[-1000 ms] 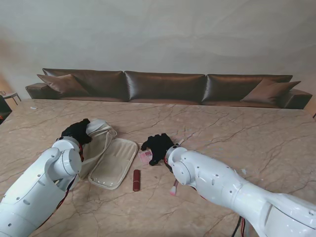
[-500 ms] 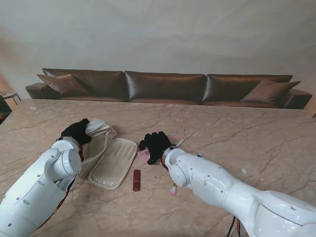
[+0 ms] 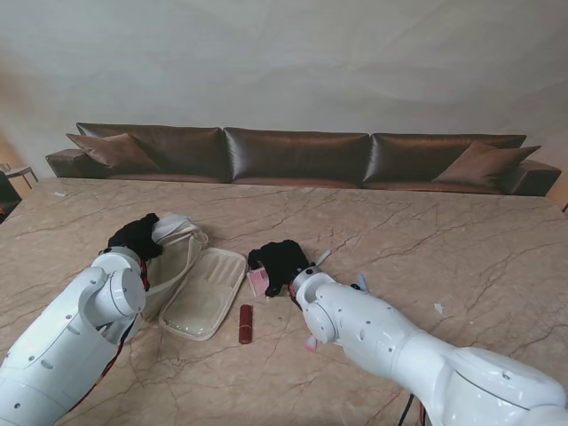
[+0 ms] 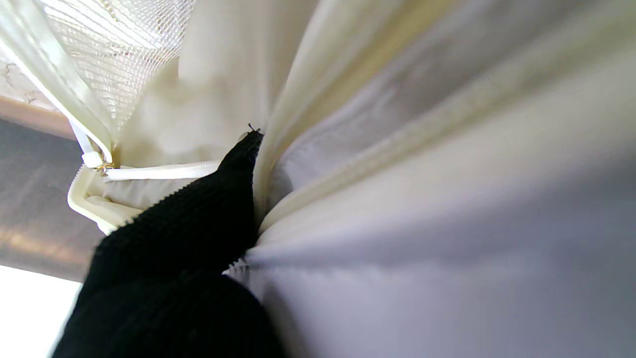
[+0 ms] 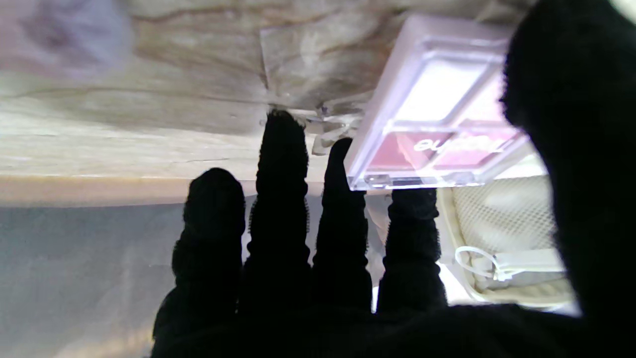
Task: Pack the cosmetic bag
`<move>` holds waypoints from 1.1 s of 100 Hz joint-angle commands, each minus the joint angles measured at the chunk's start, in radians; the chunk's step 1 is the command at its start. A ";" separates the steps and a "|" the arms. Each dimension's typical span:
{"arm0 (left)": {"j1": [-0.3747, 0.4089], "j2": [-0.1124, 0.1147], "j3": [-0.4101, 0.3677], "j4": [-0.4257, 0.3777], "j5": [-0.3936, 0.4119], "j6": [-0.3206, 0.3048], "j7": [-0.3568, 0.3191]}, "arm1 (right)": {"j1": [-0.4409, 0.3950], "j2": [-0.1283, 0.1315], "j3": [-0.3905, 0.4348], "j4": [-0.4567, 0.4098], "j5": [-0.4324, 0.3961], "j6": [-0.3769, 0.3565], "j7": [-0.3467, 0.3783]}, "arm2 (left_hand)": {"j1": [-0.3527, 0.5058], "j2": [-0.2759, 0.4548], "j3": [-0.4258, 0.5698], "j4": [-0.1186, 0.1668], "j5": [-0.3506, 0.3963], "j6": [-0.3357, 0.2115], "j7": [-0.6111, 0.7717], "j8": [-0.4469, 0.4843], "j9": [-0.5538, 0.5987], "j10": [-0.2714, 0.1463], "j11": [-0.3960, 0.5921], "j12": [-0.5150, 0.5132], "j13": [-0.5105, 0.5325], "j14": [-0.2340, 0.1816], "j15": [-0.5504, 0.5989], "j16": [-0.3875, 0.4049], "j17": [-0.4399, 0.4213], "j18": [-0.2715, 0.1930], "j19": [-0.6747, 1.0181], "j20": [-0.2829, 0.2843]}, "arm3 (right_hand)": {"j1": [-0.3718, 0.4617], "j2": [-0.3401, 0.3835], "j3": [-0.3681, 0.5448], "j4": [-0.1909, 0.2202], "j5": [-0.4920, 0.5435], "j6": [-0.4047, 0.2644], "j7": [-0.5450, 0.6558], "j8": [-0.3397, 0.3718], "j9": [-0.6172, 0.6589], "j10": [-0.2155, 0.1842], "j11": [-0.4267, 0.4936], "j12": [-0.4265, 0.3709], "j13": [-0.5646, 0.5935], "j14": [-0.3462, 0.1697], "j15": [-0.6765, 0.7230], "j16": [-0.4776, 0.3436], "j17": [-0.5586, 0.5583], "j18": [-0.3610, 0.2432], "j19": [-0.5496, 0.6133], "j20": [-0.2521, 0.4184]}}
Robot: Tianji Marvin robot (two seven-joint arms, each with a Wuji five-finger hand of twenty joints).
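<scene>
The cream cosmetics bag (image 3: 200,288) lies unzipped and open on the marble table, its mesh pocket showing in the left wrist view. My left hand (image 3: 135,236), in a black glove, is shut on the bag's far left flap (image 4: 377,149), with a finger (image 4: 218,199) pressed into the fabric fold. My right hand (image 3: 280,260) is closing around a pink eyeshadow palette (image 3: 258,282) just right of the bag. In the right wrist view the palette (image 5: 437,124) lies between the thumb and the straight, spread fingers (image 5: 280,164), tilted up off the table. A dark red lipstick (image 3: 245,324) lies nearer to me.
A small pink item (image 3: 311,342) shows partly from under my right forearm. A bluish item (image 3: 362,282) and a white scrap (image 3: 437,308) lie to the right. A brown sofa (image 3: 297,155) runs along the table's far edge.
My right hand has shifted a little left and closed further around the palette, which has not moved. The left hand has stayed on the bag flap.
</scene>
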 commanded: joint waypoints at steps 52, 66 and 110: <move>0.014 -0.006 -0.005 -0.003 0.003 0.009 0.001 | -0.064 0.009 0.095 -0.035 0.040 -0.096 -0.072 | 0.140 0.119 0.047 -0.004 0.039 -0.104 0.061 -0.007 0.016 -0.038 -0.012 0.006 0.063 -0.026 0.056 -0.021 0.087 -0.147 0.241 0.006 | 0.277 -0.135 0.122 -0.070 0.440 -0.263 0.278 0.039 0.472 -0.053 0.080 -0.125 0.379 -0.039 0.220 0.031 0.349 -0.027 0.214 -0.101; 0.015 -0.005 -0.008 -0.004 0.006 0.006 -0.001 | -0.072 0.025 0.119 -0.065 0.043 -0.111 -0.060 | 0.133 0.116 0.049 -0.003 0.037 -0.102 0.061 -0.007 0.015 -0.037 -0.014 0.006 0.059 -0.023 0.054 -0.022 0.087 -0.147 0.242 0.006 | 0.269 -0.134 0.111 -0.071 0.439 -0.216 0.206 -0.475 0.518 -0.027 0.039 -0.168 0.379 -0.025 0.212 0.024 0.342 -0.023 0.203 -0.100; 0.021 0.002 -0.025 -0.016 0.006 -0.035 -0.032 | -0.093 0.106 0.216 -0.267 0.012 -0.086 0.027 | 0.128 0.145 -0.015 0.030 0.114 -0.120 0.080 -0.052 0.083 -0.014 -0.033 -0.006 0.026 0.031 0.013 -0.028 0.055 -0.053 0.197 -0.008 | 0.214 0.228 0.036 0.000 0.415 -0.060 0.269 -0.851 0.515 0.032 -0.078 -0.129 0.343 0.022 0.150 0.059 0.270 0.023 0.257 -0.036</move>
